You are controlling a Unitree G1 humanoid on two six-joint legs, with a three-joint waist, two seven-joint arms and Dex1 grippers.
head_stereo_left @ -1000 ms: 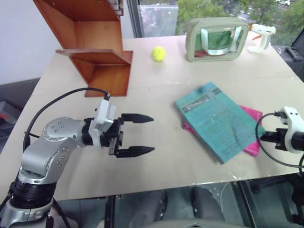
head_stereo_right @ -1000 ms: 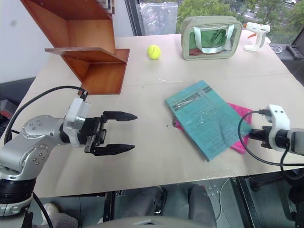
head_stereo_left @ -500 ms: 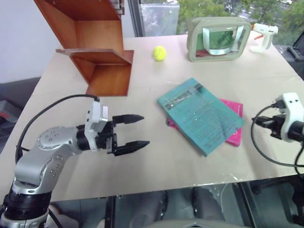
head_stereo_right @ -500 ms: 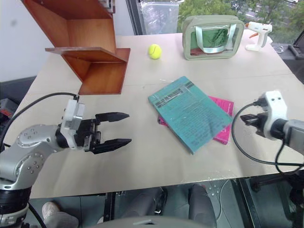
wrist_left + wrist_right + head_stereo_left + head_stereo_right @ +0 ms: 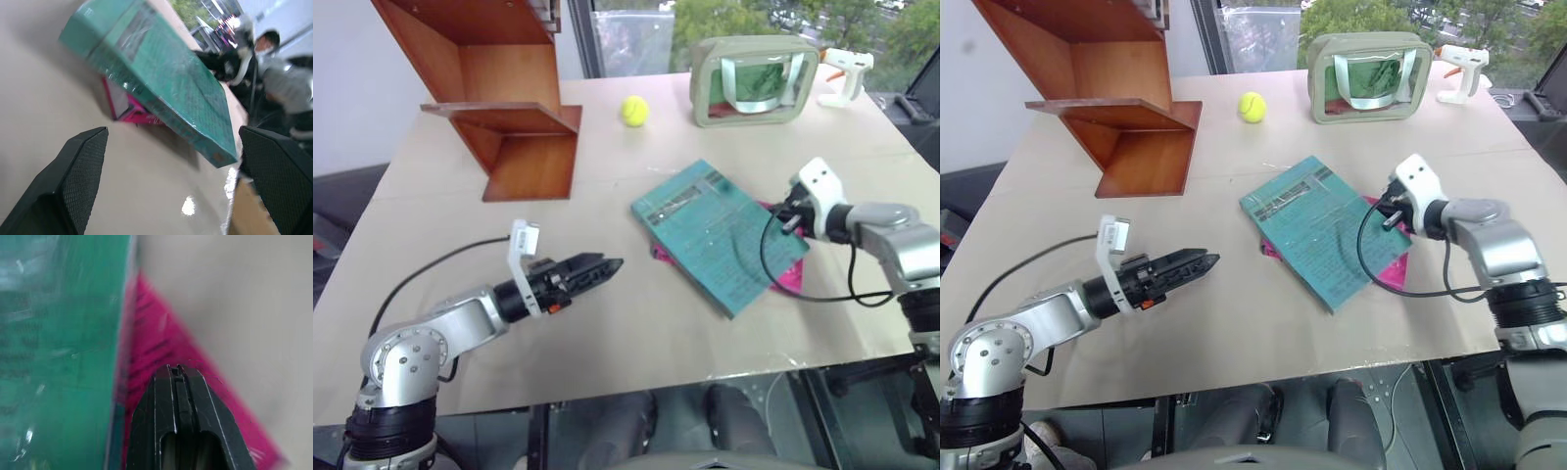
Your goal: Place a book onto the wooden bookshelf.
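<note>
Nearest the front edge of the tabletop (image 5: 636, 343), toward the left corner, the left hand (image 5: 605, 269) lies low over the surface, its two black fingers spread apart and pointing toward the middle of the tabletop; it holds nothing. In the left wrist view those fingers (image 5: 73, 186) frame the books ahead, well apart from them.

In the middle of the tabletop, a little to the right, the book (image 5: 720, 240) lies flat, a large teal-green paperback turned at an angle to the edges. It rests on top of a smaller pink book (image 5: 790, 275), whose corner pokes out on the right side.

At that right side the right hand (image 5: 180, 377) has its fingers pressed together, holding nothing; the tips sit over the pink book just beside the teal cover's edge. Whether they touch it I cannot tell.

Farther back, at the far left corner, stands the wooden bookshelf (image 5: 524, 117), well apart from the book. A yellow tennis ball (image 5: 633, 111) sits near the far edge, then a green bag (image 5: 754, 80), and a white glue gun (image 5: 842, 73) at the far right corner.
</note>
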